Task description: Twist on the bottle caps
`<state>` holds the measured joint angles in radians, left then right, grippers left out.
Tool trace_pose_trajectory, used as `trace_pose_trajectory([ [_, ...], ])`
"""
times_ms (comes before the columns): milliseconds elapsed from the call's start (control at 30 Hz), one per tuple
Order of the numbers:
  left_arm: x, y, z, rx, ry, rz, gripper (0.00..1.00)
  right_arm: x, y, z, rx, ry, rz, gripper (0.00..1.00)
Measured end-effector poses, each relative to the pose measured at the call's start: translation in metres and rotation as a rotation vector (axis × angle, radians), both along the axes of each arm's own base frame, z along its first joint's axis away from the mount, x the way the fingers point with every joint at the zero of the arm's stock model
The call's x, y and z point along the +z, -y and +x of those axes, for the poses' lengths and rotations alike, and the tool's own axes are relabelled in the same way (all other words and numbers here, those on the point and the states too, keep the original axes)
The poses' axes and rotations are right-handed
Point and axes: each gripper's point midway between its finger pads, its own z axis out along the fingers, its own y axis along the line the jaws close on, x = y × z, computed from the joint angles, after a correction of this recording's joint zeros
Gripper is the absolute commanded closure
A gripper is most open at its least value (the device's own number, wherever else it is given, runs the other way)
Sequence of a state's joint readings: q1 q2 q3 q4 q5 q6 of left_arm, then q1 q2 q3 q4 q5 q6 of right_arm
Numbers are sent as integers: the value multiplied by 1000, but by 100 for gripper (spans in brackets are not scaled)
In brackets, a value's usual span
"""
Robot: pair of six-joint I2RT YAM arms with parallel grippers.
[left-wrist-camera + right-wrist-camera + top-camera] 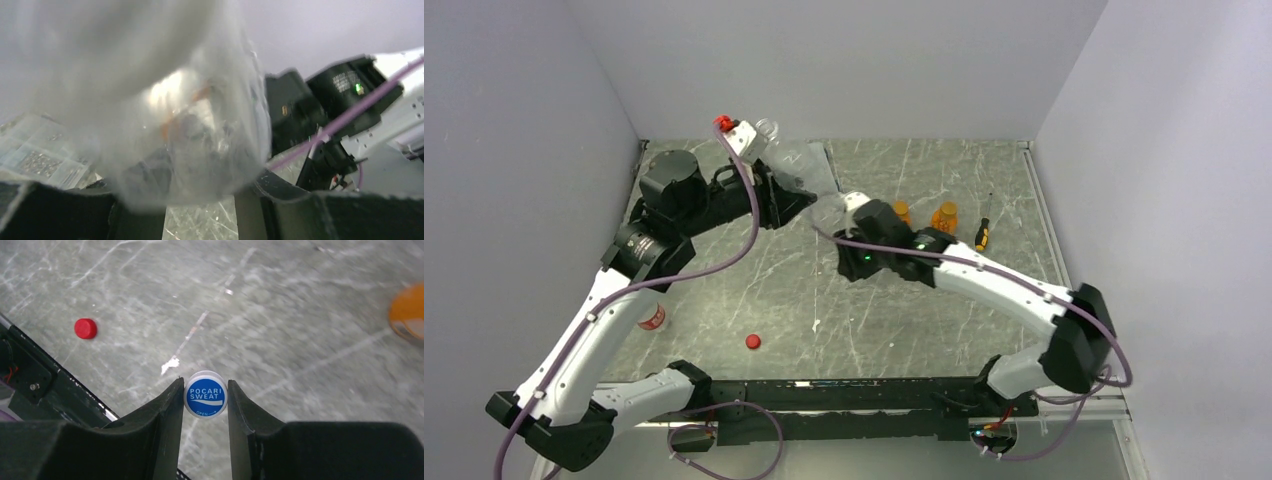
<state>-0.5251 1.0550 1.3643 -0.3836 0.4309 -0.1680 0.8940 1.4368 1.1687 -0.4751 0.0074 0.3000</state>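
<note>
1. Top external view:
   - The left jaws were clenched on the clear bottle (792, 165), held tilted in the air over the back of the table (874, 320).
   - The right jaws sat just beside the bottle's right-hand end.
   - The left orange bottle (902, 212) and right orange bottle (944, 217) stood just right of the right wrist, with a screwdriver (982, 236) beyond them.
   - The red cap (753, 341) lay alone at front centre with bare table all round.
   - A red-labelled bottle (653, 318) was partly hidden by the left forearm.
   - Walls closed the table on the left, back and right.

2. Left wrist view:
   - The clear bottle (165, 100) filled most of the frame, blurred, between the jaws.
   - The right arm's black wrist (345, 85) crowded in close on the right.
   - A compartment box (37, 160) lay low on the left.

3. Right wrist view:
   - The right jaws gripped the blue-and-white cap (205, 395) by its sides, above the table (280, 305).
   - The red cap (85, 328) lay well apart to the left, near the dark front rail (45, 385).
   - A blurred orange bottle (407, 315) was cut off by the right edge.
</note>
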Motion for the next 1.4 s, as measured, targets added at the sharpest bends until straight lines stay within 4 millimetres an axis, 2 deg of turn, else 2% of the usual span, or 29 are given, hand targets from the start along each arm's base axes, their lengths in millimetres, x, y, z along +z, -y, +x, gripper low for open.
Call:
trace_pose_trajectory([
  [100,-2,5,-14,-85,38,15,63,13,34,2,-82,-21,33,83],
  [167,-21,-3,-14,-78,31,71,63,41,48,4,-116,8,118,84],
  [267,-54,-9,-10,-71,-22,140,64,86,56,0,-114,76,245,85],
  [300,-63,-9,-9,-73,-42,157,64,95,56,-2,-104,90,275,85],
  [367,-82,-10,-7,-72,-87,188,63,102,54,-6,-91,95,304,85],
  [467,-92,-12,-6,-55,-116,206,60,84,52,-8,-91,55,292,85],
  [533,-96,-14,-3,-31,-133,206,48,63,55,-11,-104,10,261,85],
  [633,-109,-17,-1,2,-180,207,34,46,59,-15,-120,-28,232,85],
  [667,-114,-18,1,20,-201,208,27,45,59,-15,-125,-31,229,85],
  [867,-139,-26,15,149,-302,185,14,55,70,-12,-173,3,224,84],
  [1000,-155,-24,32,220,-363,164,12,69,78,-6,-225,47,227,84],
  [1133,-188,-11,42,235,-465,195,13,72,82,-3,-261,59,228,84],
  [1167,-202,-5,40,244,-500,210,13,70,83,-2,-269,55,226,84],
  [1233,-229,5,20,239,-558,245,12,63,86,-3,-289,44,218,83],
  [1300,-255,16,-17,207,-607,311,12,49,91,-5,-315,22,199,83],
  [1367,-269,24,-48,171,-643,355,12,34,94,-7,-335,-8,185,83],
  [1400,-275,27,-61,160,-659,366,11,24,95,-9,-343,-30,175,77],
])
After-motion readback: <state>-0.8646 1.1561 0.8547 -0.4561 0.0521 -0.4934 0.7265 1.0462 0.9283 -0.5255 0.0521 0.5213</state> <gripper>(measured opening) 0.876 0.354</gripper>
